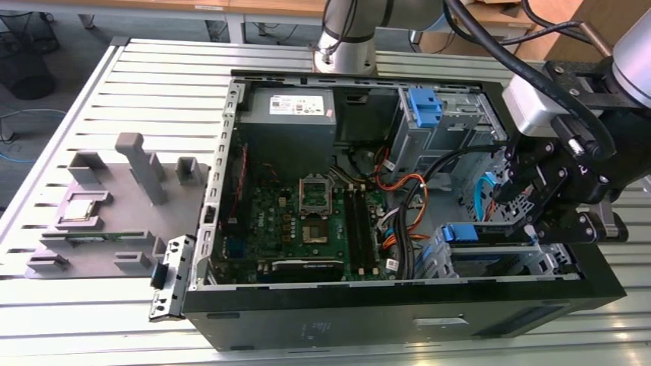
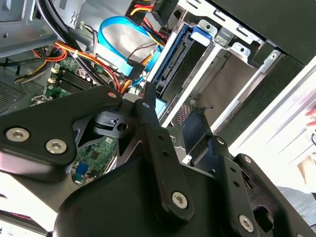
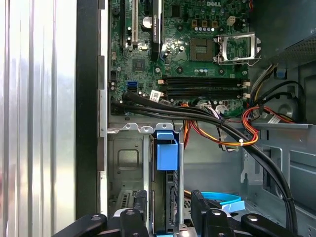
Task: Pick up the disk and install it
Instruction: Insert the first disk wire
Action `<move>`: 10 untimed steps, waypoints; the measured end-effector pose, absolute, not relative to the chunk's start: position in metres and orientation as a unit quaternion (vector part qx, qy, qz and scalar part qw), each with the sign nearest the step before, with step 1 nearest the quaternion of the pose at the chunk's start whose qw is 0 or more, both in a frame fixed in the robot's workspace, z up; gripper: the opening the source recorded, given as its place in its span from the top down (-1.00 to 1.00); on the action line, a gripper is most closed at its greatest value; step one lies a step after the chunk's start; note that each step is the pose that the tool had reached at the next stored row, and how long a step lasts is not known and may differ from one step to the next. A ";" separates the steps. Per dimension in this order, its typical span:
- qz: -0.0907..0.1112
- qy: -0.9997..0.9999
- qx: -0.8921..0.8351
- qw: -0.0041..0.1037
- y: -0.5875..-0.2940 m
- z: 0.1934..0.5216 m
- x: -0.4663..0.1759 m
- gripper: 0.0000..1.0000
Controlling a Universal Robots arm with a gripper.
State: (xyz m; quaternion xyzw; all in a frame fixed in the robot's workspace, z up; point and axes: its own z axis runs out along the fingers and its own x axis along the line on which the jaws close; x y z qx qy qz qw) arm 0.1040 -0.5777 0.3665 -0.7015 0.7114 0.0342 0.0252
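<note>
hanging over the corner of the open computer case at the exterior view's right, the gripper sits right at the drive cage. the disk stands on edge in a slot of that cage, between two thin metal walls, with the bright blue tab of its frame pointing toward the motherboard. in the first wrist view the gripper straddles the end of the disk away from that tab. whether it is clamped on the disk or loose around it i cannot tell.

a bundle of black cables runs across the cage edge just past the blue tab, and orange and red wires loop beside it. a flat blue ribbon cable curves above the board in the second wrist view.

on the motherboard the cpu socket lies open beside the dark memory slots. the power supply fills the far corner of the case, and another blue bracket sits in the bay next to it.

the case rests on a slotted metal table. right beside it, at the exterior view's left, a grey fixture tray carries a small square chip.
</note>
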 end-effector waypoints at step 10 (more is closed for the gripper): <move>0.034 0.711 -0.702 0.025 -0.578 0.369 0.104 0.04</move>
